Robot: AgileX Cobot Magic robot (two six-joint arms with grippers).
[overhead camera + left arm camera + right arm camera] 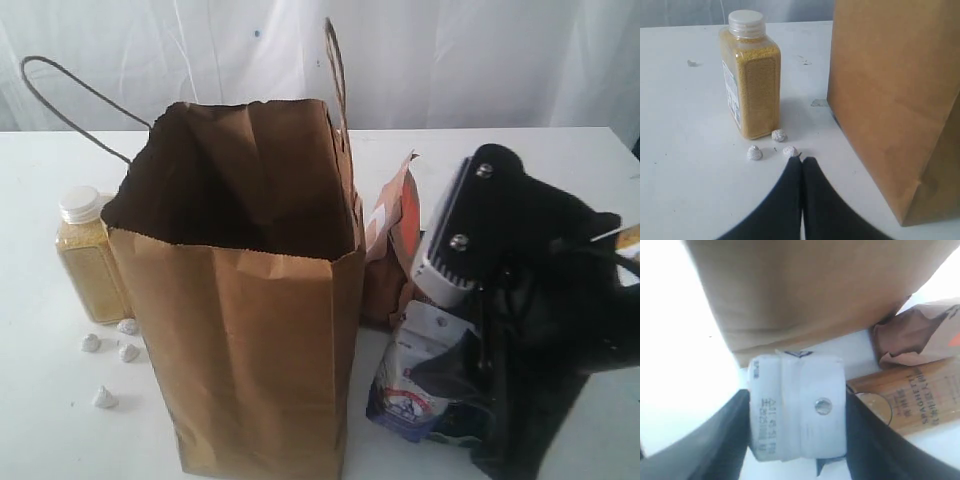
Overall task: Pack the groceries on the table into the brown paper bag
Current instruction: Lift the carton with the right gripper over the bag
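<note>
Lower right, exterior view: your right gripper point(794, 402) is clasping the small white-blue carton point(412, 388) by its sides. It is probably proving light and crushable; your left gripper point(801, 161) is idling clenched.

My left claw point(801, 161): matt black; brown paper bag point(250, 330): matt, creased kraft paper; bottle point(752, 85): clear glossy plastic, ribbed white cap; carton point(797, 390): smooth white, metal stud; bench point(685, 115): smooth white.
</note>
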